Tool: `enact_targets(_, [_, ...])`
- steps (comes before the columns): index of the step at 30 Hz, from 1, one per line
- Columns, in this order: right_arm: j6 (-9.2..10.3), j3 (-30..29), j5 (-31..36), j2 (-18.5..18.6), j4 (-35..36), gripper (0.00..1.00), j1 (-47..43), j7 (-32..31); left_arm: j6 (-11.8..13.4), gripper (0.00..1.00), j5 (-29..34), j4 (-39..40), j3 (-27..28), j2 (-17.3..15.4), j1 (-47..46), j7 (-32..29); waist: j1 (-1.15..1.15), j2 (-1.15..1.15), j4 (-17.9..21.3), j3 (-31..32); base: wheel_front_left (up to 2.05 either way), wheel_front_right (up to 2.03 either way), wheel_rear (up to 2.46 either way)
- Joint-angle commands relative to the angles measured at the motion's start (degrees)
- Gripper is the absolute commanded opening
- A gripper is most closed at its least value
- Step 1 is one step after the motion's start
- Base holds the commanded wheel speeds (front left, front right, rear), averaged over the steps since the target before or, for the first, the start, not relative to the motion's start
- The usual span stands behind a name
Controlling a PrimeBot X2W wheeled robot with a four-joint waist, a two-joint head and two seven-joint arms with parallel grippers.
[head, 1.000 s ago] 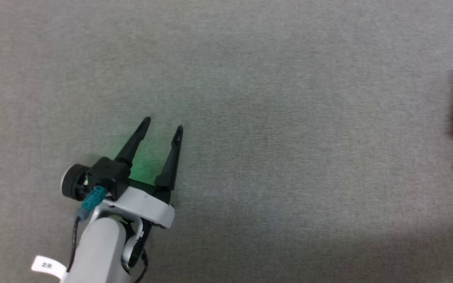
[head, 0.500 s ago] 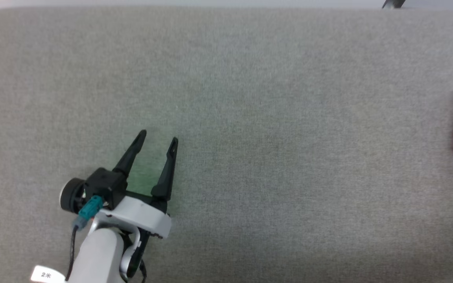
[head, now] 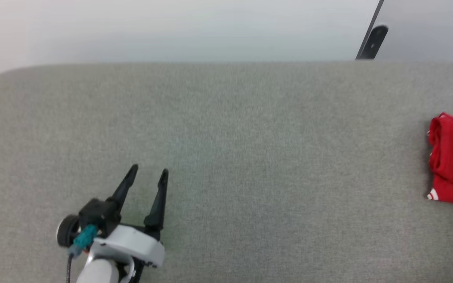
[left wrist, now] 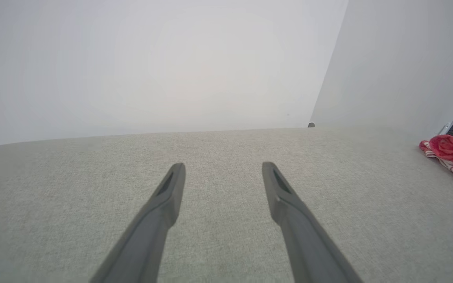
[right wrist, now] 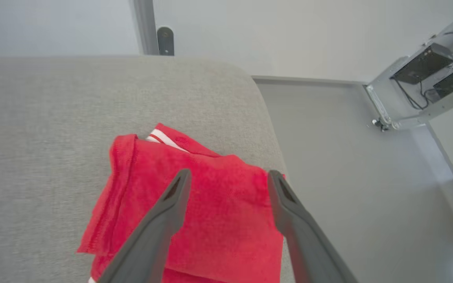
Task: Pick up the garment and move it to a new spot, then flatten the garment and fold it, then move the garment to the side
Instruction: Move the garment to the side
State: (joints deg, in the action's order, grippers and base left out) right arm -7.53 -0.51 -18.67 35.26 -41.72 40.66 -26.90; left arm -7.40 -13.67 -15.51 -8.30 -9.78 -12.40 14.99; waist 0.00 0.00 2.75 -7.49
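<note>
Fingers of the left gripper (head: pixel 148 170) stand apart w/ nothing between them, low at the left over the grey fabric-covered surface (head: pixel 250 157). Fingers of the right gripper (right wrist: pixel 228 177) are also apart & empty. They sit over the folded red jersey-fabric garment (right wrist: pixel 226 228) w/ red-white stripe trim, not clamped on it.

The garment lies at the right end of the surface, near its rounded corner, w/ the pale grey floor (right wrist: pixel 348 177) just beyond. It is well apart from the left gripper, and the head view cuts it off at the right edge.

Changes over the last 1 s:
- The head cam has tilted up. The far edge of the surface, the white wall (head: pixel 171 27) & a black bracket (head: pixel 372 39) are now in frame, and more of the garment shows. That's cam motion, not the things moving.
- The green glow on the surface by the left fingers is gone.
- The left fingers' spread is approx the same.

For the task: the garment looks folded & parked at the side, and both grippers are free. So prob the last step is done or nearly done, w/ the robot straightening up.
</note>
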Motion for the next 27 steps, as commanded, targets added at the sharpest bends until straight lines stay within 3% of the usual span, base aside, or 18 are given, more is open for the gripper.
enact_targets(1, [0.1, 0.35, -0.49, -0.11, 1.29, 1.0, -1.79, 1.48, -0.1, 1.0, -0.37, 0.04, 0.42, -0.03, 1.12, 0.2, 0.0, 0.0, 0.91, 4.21, 0.0, 0.0, 0.0])
enact_targets(8, [0.1, 0.26, -3.26, -2.87, 12.02, 1.0, -14.34, 15.9, -0.1, 1.0, -0.15, 1.04, 3.4, 0.84, 5.64, 0.2, 0.0, 0.0, 1.34, 8.28, 0.0, 0.0, 0.0])
enact_targets(17, [0.1, -0.98, 0.32, -9.2, 20.59, 1.0, -27.84, 37.13, -0.1, 1.0, 0.84, 2.5, 5.94, 2.34, 9.67, 0.2, 0.0, 0.0, 0.94, 10.99, 0.0, 0.0, 0.0])
enact_targets(27, [0.1, -2.97, 2.33, -16.12, 23.28, 1.0, -33.81, 42.0, -0.1, 1.0, 1.64, 1.92, 5.03, 3.06, 10.42, 0.2, 0.0, 0.0, -0.41, 12.18, 0.0, 0.0, 0.0])
